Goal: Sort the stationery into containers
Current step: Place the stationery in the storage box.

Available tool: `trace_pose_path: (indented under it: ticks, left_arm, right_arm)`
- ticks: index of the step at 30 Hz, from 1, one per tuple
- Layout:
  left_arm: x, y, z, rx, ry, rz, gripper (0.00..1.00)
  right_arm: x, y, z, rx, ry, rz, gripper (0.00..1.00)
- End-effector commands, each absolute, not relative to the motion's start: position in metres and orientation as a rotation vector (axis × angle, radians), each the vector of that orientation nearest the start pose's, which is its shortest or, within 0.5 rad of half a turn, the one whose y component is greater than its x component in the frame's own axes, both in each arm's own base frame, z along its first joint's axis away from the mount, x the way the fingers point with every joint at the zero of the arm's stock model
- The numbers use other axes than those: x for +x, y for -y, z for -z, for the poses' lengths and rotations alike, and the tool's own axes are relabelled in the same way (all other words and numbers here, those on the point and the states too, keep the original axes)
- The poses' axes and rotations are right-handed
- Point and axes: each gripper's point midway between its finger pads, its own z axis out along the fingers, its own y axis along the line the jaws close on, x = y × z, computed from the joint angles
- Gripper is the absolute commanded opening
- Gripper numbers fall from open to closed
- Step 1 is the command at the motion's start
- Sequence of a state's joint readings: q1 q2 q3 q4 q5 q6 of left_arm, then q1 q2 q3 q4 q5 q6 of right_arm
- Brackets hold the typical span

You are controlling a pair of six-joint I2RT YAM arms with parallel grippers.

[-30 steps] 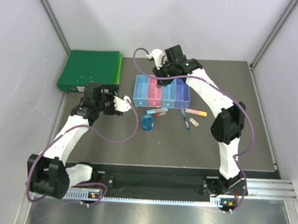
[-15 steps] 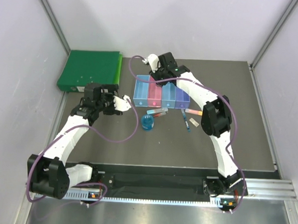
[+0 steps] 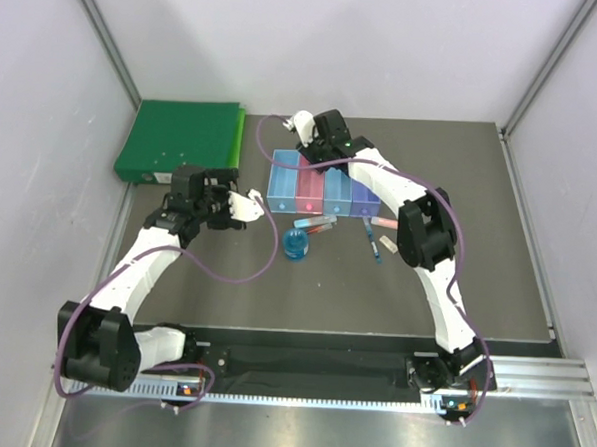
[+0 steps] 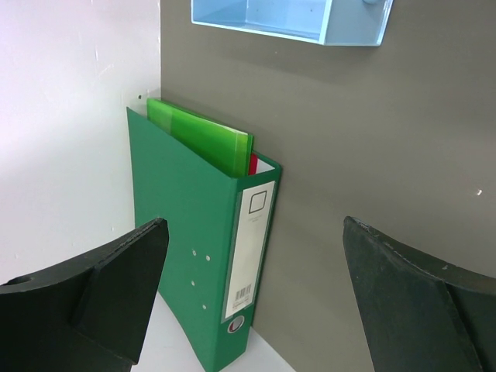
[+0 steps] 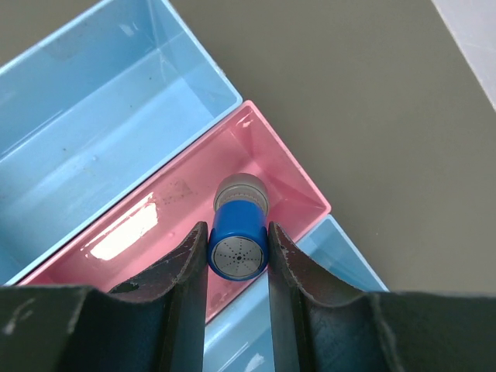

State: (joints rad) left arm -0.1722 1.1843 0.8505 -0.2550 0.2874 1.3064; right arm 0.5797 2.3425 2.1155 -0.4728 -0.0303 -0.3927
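Note:
My right gripper (image 5: 238,246) is shut on the small blue-white bottle (image 5: 238,236) and holds it, cap down, just above the far end of the pink bin (image 5: 304,195). In the top view that gripper (image 3: 313,161) is over the back of the row of bins: light blue (image 3: 283,183), pink (image 3: 309,191), light blue (image 3: 337,196), purple (image 3: 365,197). In front of the bins lie a light blue marker, a red pen (image 3: 316,222), a round blue reel (image 3: 295,245), a dark blue pen (image 3: 372,238), an orange-pink marker (image 3: 388,222) and a tiny pale block (image 3: 388,246). My left gripper (image 3: 249,205) is open and empty, left of the bins.
A big green binder (image 3: 183,139) lies at the back left; it also shows in the left wrist view (image 4: 198,232), beside the end of a light blue bin (image 4: 287,19). Pale walls close in the table on three sides.
My right arm has swung left with the bottle in its jaws, its elbow folding inward. The left arm has not moved.

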Motion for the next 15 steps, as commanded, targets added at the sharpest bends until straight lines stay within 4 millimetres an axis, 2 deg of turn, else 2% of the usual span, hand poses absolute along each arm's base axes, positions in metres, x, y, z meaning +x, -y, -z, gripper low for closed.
trace_pose_path:
  ticks: [1,15]
  left_arm:
    - [0.38,0.079,-0.202,1.525,-1.433,-0.381,0.99]
    - [0.386,0.08,-0.199,1.528,-1.437,-0.38,0.99]
  right_arm:
    - [0.543,-0.339,-0.136,-1.032,-1.93,-0.133,0.0]
    - [0.537,-0.339,-0.115,-1.054,-1.964,-0.133,0.03]
